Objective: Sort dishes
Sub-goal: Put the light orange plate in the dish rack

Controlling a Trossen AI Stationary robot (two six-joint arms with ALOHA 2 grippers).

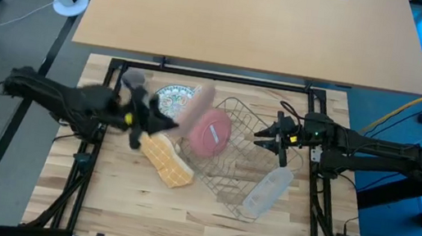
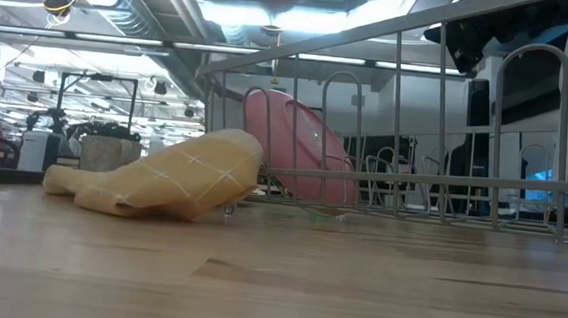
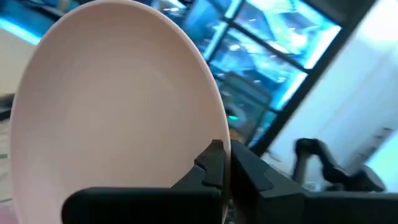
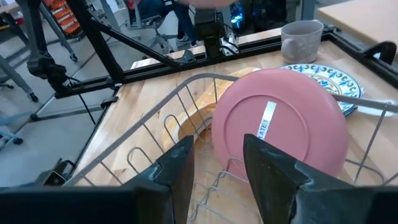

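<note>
The left end effector point(image 3: 227, 171) pinches the rim of a round pale pink plate point(image 1: 199, 100) above the wire dish rack point(image 1: 256, 182) — next, slot it in. The right end effector point(image 1: 283, 138) waits, half-open.

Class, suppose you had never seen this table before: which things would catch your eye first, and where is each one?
First the pink plate standing on edge in the wire rack at mid-table. Next the pale pink dish that the left claw pinches by the rim, raised above the table just left of the rack. Then the yellow checked cloth lying crumpled beside the rack, while the right claw hangs open over the rack's right side.
</note>
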